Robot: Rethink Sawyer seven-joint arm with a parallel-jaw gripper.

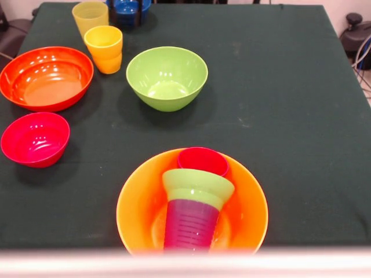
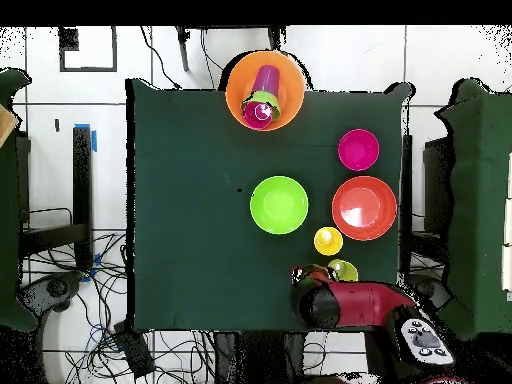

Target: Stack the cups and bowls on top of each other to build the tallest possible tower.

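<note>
The tower stands at the table's near edge in the front view: a large yellow-orange bowl [image 1: 139, 202] holds an upturned purple ribbed cup [image 1: 190, 223], with a small green bowl [image 1: 197, 188] and a red-pink cup [image 1: 203, 160] on top. The tower leans; in the overhead view its top [image 2: 258, 114] stays inside the bowl's rim [image 2: 240, 85]. The small blue bowl [image 1: 128, 7] sits at the far edge, with dark parts of my gripper [image 1: 124, 18] around it. In the overhead view the red arm [image 2: 350, 302] hides the blue bowl.
Pale yellow cup [image 1: 90, 16] and yellow-orange cup [image 1: 104, 49] stand next to the blue bowl. Wide orange-red bowl [image 1: 46, 78] and small red-pink bowl [image 1: 35, 139] are at the left. Large green bowl [image 1: 167, 78] sits mid-table. Cables lie on the floor [image 2: 150, 345].
</note>
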